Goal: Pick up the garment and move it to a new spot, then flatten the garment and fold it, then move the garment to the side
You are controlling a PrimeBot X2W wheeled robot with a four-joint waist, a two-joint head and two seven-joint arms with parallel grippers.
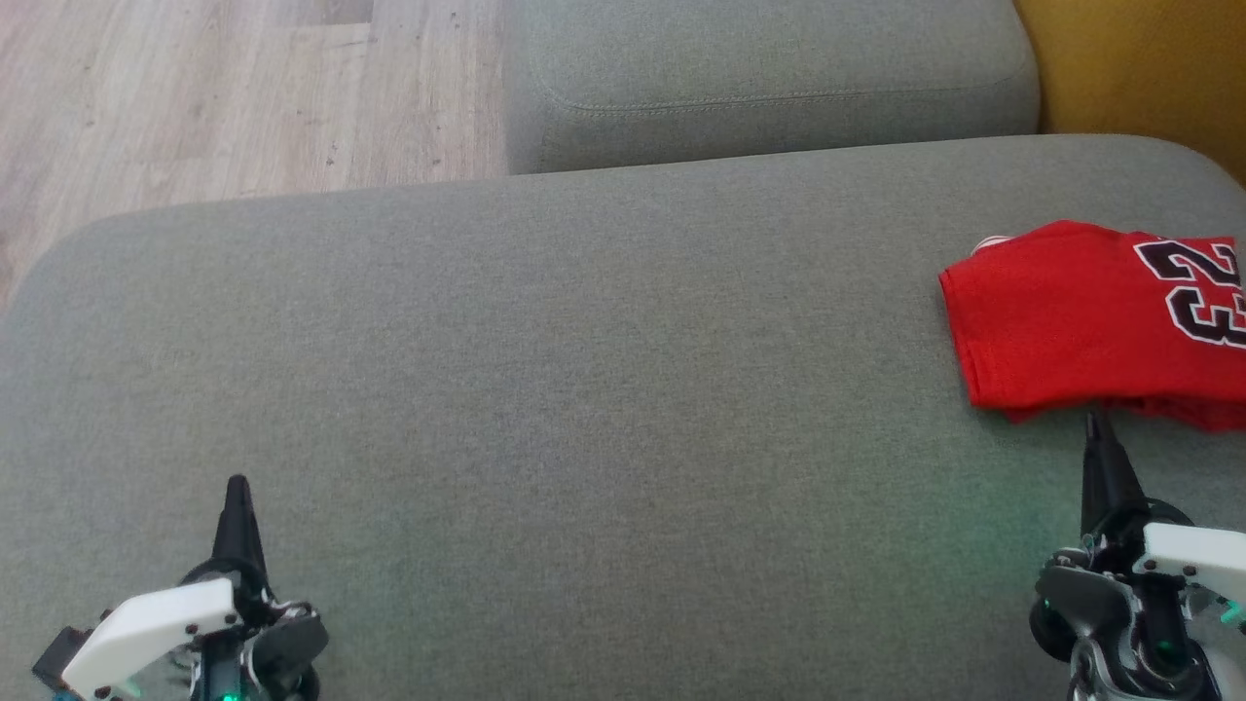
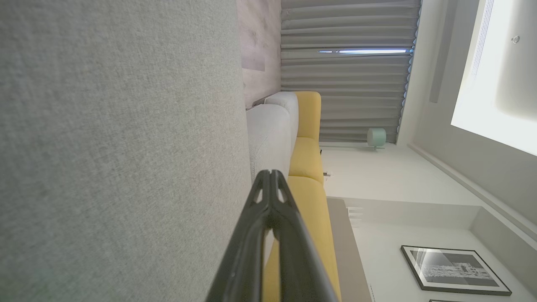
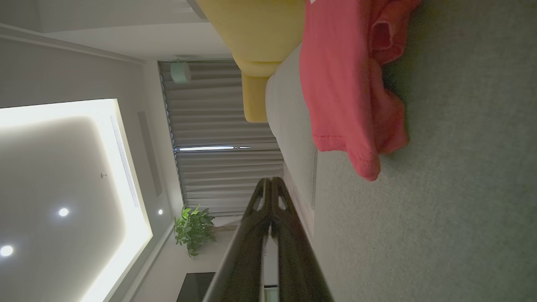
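Garment (image 1: 1081,321) runs off my head view's edge; right wrist catches its bunched layers. Left gripper (image 1: 237,484), right gripper (image 1: 1094,421) pressed together.

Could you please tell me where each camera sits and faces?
Head view: up on the head, looking down at the grey cushion; left claw and right claw at the bottom corners, red garment at right.
Left wrist view: on the left arm, sideways, along its shut claw, across the cushion to the yellow sofa and curtains.
Right wrist view: on the right arm, sideways, along its shut claw, past the garment.
Shared: both wrist views show the curtains.
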